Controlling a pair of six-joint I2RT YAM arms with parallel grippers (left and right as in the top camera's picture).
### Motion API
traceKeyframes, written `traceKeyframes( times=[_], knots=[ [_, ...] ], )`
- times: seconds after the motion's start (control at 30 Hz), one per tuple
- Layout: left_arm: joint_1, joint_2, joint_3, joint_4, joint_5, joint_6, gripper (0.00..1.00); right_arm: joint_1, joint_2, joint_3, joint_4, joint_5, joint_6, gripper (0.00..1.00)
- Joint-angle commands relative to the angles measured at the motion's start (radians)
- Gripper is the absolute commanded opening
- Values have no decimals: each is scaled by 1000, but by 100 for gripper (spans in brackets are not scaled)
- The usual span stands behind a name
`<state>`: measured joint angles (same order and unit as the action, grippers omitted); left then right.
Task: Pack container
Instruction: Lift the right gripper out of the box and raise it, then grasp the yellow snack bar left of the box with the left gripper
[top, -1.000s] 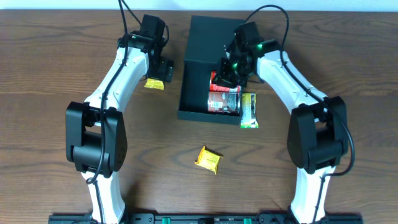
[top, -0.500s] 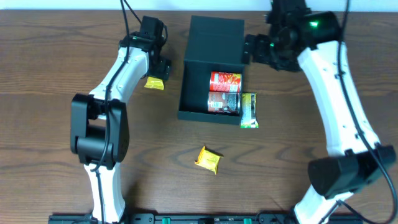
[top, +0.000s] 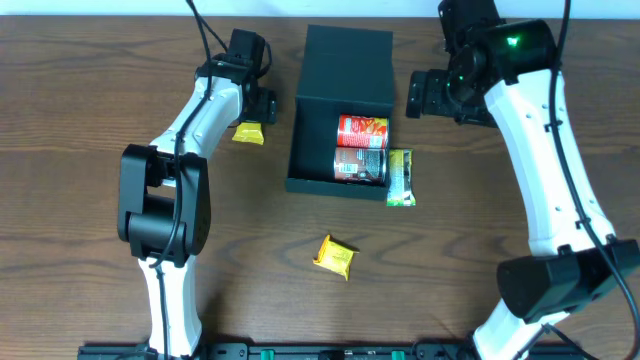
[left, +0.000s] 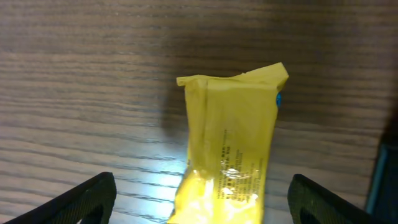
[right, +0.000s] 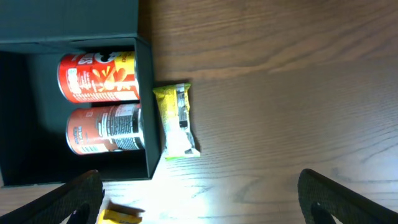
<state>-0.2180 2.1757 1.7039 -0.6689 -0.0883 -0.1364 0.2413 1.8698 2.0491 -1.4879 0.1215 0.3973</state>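
The container (top: 312, 150) is a dark square box in the middle of the table, its flip lid (top: 345, 60) open at the back. A red can (top: 362, 130) and a dark red can (top: 360, 165) lie inside it. My left gripper (top: 257, 112) hangs open over a yellow packet (top: 248, 134). In the left wrist view this yellow packet (left: 227, 155) lies between the wide-apart fingers (left: 81, 202), touching neither. My right gripper (top: 435, 92) is open and empty, up and to the right of the box. The right wrist view shows the container wall (right: 146, 112) and both cans (right: 96, 78).
A green and yellow packet (top: 400, 178) lies against the box's right wall, also seen as the green packet (right: 177, 121) from the right wrist. Another yellow packet (top: 336, 256) lies on the wooden table in front of the box. Both arm bases stand at the near edge.
My right gripper has left the box, risen to the upper right and opened wide; the red can stays inside. The left gripper has shifted slightly over the yellow packet.
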Motion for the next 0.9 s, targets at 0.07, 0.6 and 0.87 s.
traceKeyframes(
  times=[0.07, 0.6, 0.87],
  knots=[
    [1, 30, -2, 10, 19, -101, 89, 0, 0, 8, -5, 21, 6, 99],
    [1, 96, -2, 31, 30, -108, 66, 0, 0, 8, -5, 21, 17, 99],
    [1, 96, -1, 38, 30, -108, 51, 0, 0, 8, -5, 21, 17, 99]
  ],
)
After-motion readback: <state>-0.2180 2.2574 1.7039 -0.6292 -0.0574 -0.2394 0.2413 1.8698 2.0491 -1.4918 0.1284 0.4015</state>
